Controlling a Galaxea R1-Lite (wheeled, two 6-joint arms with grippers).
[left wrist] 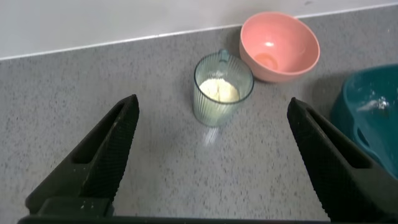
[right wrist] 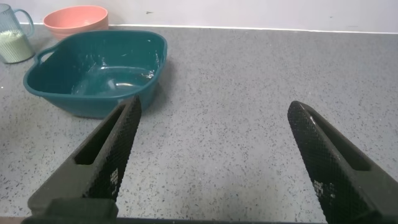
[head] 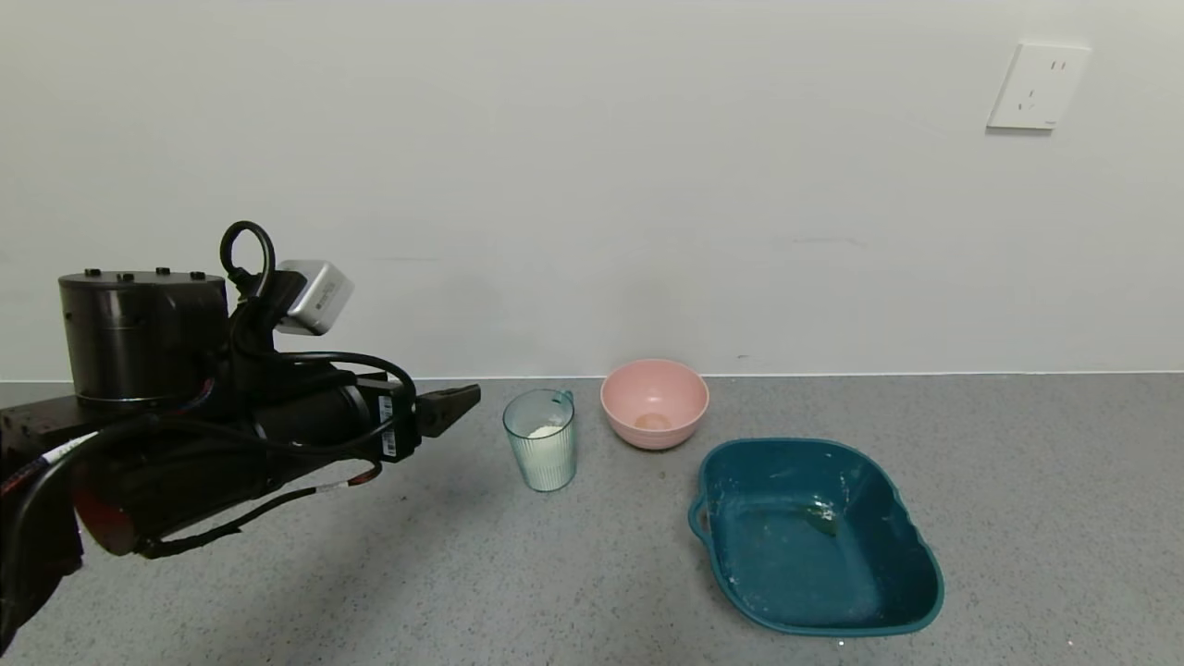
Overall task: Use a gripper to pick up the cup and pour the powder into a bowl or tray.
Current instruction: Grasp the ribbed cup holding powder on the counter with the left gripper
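One arm is at work: the left gripper [left wrist: 211, 155] hangs above the counter [head: 1017, 462] on the robot's left, short of the cup [head: 540, 451] and aimed at it, its two fingers spread wide with nothing between them. The cup stands upright, apart from the pink bowl [head: 655, 403] just beyond it, with the teal tray [head: 911, 564] farther to the right. White powder [left wrist: 219, 91] lies in the bottom of the cup.

The step in hand is judged to be the approach. To do it well, centre the cup between the fingers, take it by the ribbed wall clear of the small handle, and close gently; thin plastic may flex or slip. Keep it upright until over the tray.

The right gripper [right wrist: 211, 155] is parked beside the tray, fingers likewise spread and empty.
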